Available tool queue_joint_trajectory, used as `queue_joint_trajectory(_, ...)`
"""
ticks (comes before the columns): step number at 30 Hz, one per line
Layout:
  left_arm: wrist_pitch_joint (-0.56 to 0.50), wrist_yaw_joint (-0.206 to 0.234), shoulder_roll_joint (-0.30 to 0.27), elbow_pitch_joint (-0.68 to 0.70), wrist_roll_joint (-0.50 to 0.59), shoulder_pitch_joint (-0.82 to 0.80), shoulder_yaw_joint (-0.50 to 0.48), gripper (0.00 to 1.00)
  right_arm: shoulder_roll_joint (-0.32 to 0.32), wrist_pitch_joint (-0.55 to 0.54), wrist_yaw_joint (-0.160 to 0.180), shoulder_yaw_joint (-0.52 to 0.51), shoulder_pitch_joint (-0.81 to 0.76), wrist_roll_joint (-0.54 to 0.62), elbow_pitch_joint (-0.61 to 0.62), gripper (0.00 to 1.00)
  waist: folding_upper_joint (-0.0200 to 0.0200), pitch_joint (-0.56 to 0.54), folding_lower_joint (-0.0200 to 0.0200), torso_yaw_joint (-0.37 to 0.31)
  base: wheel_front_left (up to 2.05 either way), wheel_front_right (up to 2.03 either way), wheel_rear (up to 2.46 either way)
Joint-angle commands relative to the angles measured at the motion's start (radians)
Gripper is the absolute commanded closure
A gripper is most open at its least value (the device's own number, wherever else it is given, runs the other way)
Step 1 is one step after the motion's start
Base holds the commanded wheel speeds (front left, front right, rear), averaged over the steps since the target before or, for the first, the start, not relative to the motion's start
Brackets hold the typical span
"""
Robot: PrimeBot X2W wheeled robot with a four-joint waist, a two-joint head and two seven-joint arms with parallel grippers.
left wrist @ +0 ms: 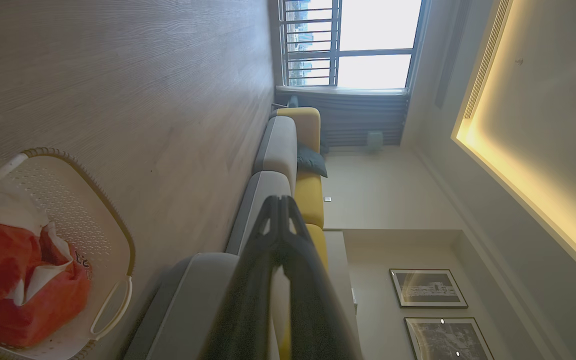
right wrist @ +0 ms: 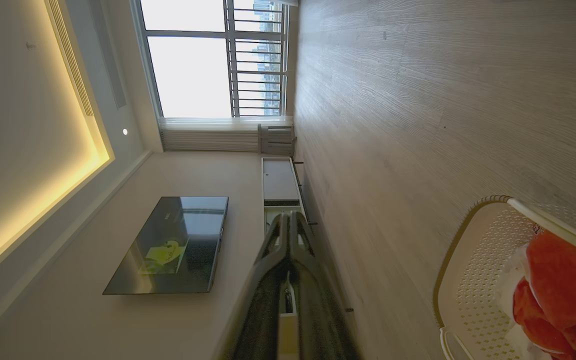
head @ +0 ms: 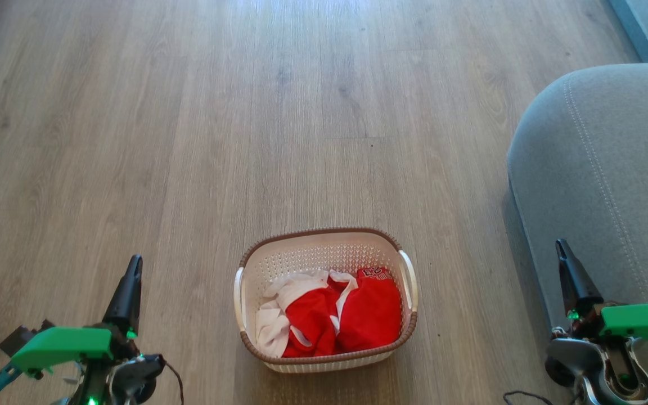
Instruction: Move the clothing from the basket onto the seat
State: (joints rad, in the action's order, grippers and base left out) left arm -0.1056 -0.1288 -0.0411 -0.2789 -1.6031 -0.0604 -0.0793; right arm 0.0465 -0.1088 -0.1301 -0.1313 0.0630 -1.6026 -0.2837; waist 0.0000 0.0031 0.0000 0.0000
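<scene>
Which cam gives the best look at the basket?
Head view: the whole basket shows from above, with rim, both handles and the clothing inside. Left wrist view has it cut off at the left edge; right wrist view crops it at the lower right corner.

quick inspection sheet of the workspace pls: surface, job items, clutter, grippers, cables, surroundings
surface: pale wood-plank floor; the basket stands on it
job's things: cream basket holds the red and white clothing; grey seat to its right, none of the clothing on the part in view
clutter: nothing seen
grippers: left gripper and right gripper both shut, holding nothing, one on each side of the basket and apart from it
cables: thin dark cable by the left wrist; a second dark cable at the lower right
surroundings: window, wall television, framed pictures, yellow sofa backrest
</scene>
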Motion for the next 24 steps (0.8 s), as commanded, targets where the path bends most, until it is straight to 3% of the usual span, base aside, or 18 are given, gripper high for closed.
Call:
queue_joint_trajectory(1,-0.007,-0.002,-0.009,0.034,-0.006,-0.048,-0.034,1.0,0.004,-0.004,-0.001,0.018,0.045,-0.006,0.039,1.0,0.0,0.0,0.0,0.0,0.0,0.0,0.0)
queue_joint_trajectory(24,-0.007,-0.002,-0.009,0.034,-0.006,-0.048,-0.034,1.0,0.004,-0.004,-0.001,0.018,0.045,-0.006,0.039,1.0,0.0,0.0,0.0,0.0,0.0,0.0,0.0)
